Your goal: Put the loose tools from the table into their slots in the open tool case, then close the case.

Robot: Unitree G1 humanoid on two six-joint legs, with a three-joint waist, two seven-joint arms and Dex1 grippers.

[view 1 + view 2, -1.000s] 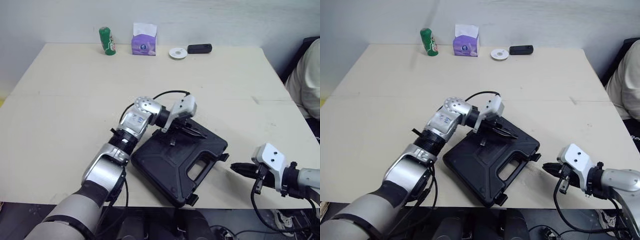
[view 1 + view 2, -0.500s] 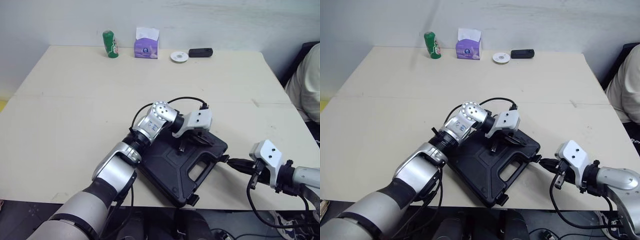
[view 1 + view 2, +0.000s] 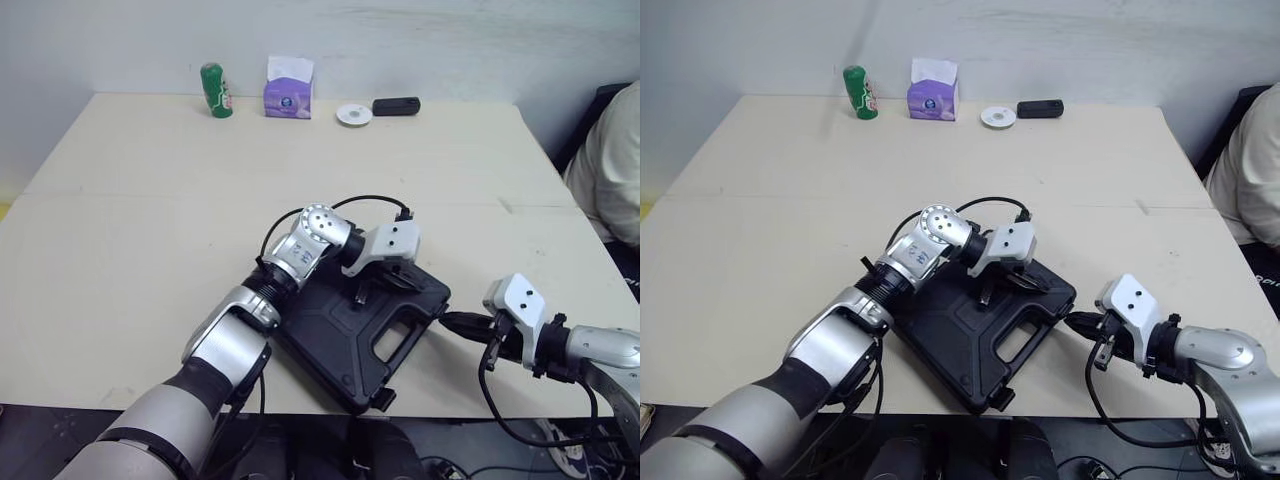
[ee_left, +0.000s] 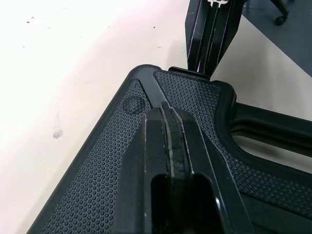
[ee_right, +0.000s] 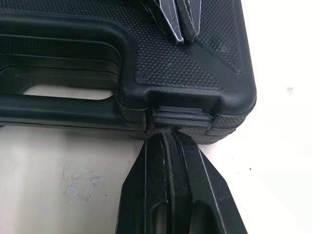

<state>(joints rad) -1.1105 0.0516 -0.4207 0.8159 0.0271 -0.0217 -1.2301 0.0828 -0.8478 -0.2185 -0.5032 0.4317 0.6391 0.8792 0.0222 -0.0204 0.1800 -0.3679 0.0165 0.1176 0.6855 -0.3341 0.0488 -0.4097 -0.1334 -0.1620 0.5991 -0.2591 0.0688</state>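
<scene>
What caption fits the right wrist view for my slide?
Right gripper, fingers shut, meets a latch on the closed tool case; left gripper rests on top.

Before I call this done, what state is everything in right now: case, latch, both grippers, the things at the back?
Tool case: closed, flat on the table.
Left gripper: shut, tips on the tool case.
Right gripper: shut, tips against the latch.
Latch: at the case's front edge; cannot tell if snapped.
Green can: upright.
Tissue box: upright, tissue poking out.
</scene>
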